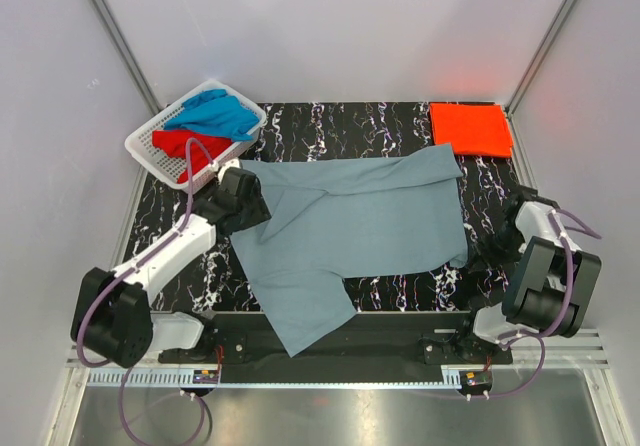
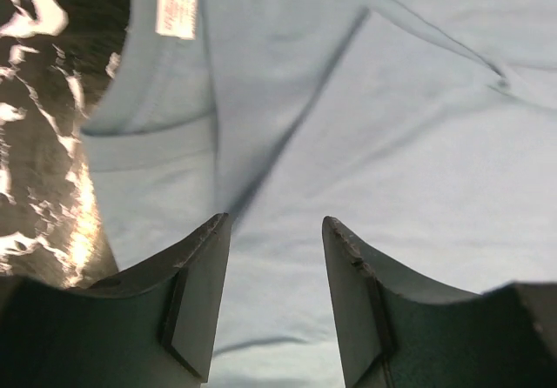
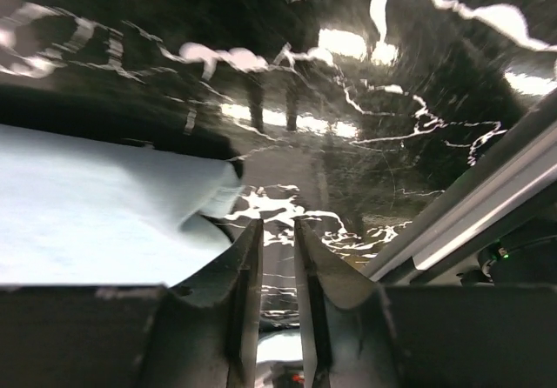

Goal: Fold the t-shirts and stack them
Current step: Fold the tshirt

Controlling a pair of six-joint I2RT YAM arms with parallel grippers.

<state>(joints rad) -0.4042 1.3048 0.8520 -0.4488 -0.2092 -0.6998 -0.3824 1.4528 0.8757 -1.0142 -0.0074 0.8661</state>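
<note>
The black marbled worktop point(image 1: 350, 126) carried the grey-blue t-shirt point(image 1: 350, 221), spread across the middle with one sleeve hanging over the near edge. The white basket point(image 1: 145, 146) at far left held the bright blue t-shirt point(image 1: 215, 116) and red t-shirt point(image 1: 185, 144). The orange-red t-shirt point(image 1: 471, 128) lay folded at far right. The left end effector point(image 2: 277, 231) was spread above the collar. The right end effector point(image 3: 277, 231) was nearly pressed together at the shirt's edge (couldn't tell if it pinched cloth).
</note>
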